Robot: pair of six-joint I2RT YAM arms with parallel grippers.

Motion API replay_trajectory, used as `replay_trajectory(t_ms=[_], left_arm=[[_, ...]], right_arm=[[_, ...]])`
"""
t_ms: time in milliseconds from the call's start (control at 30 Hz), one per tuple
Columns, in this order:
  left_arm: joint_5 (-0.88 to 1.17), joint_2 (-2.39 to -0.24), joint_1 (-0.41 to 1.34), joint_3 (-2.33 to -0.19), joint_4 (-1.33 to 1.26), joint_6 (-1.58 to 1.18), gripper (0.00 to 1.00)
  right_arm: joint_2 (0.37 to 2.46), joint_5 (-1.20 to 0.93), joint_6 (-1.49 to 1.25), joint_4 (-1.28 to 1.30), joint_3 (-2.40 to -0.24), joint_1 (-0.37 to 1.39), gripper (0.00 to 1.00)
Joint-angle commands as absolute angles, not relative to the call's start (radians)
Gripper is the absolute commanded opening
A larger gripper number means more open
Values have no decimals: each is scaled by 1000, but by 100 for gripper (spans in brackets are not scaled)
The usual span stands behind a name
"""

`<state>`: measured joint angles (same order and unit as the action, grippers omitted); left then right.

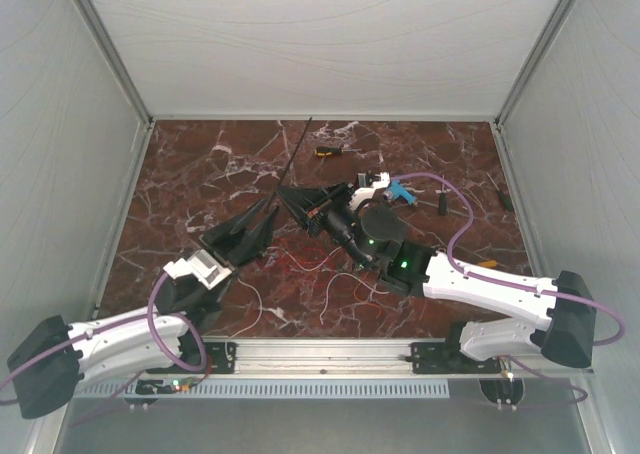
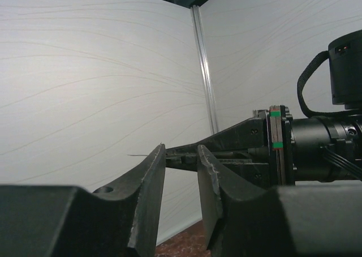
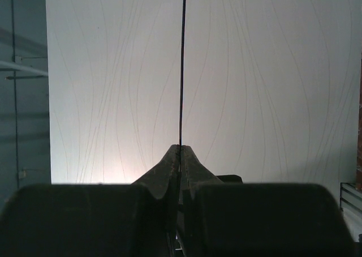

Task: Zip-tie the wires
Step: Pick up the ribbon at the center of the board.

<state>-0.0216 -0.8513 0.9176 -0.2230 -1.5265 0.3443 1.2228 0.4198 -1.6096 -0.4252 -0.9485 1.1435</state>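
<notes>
My right gripper (image 3: 180,149) was clamped on the zip tie (image 3: 182,70), its strip running straight out past the tips; my left gripper (image 2: 181,155), jaws parted, sat just beside them, wires (image 1: 300,264) loose beneath

Table top (image 1: 200,174) of dark red marble-look stone with white veins, smooth and faintly glossy. Walls (image 1: 330,44) white and matt, with faint wavy grain. Corner posts (image 2: 203,70) of pale brushed metal. Left gripper (image 2: 181,155) in matt black plastic, its inner edges rough and chipped. Zip tie (image 3: 182,70) a smooth black plastic strip. Arm shells (image 1: 490,286) of smooth white plastic.
</notes>
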Motion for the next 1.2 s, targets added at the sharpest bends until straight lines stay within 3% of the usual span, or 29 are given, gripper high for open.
replay_trajectory(t_ms=[0,133,200,367,433,467,500,533,700,900,1167], left_arm=[[0,-858,922,-282,-1630,350,27],[-1,-867,923,-297,-1631,361,17],[1,-875,923,-305,-1631,372,0],[4,-880,923,-310,-1626,390,0],[0,-852,923,-310,-1600,392,0],[-1,-829,922,-311,-1566,393,0],[-3,-796,922,-313,-1514,396,0],[-2,-762,923,-319,-1449,396,0],[78,-573,922,-356,-1048,411,0],[197,-431,920,-490,-541,384,0],[247,-383,921,-741,-19,223,0]], right_arm=[[1217,443,-1583,-484,-943,1152,0],[1208,449,-1577,-474,-941,1152,0],[1206,446,-1576,-476,-939,1152,0],[1193,428,-1529,-478,-932,1151,0],[1154,411,-1418,-446,-918,1136,57],[1124,398,-1339,-401,-911,1120,79],[1088,386,-1259,-326,-903,1098,92],[1048,370,-1166,-261,-888,1070,95],[831,51,-523,-160,-742,888,95],[758,-269,-46,108,-833,862,94],[776,-160,365,143,-881,1061,95]])
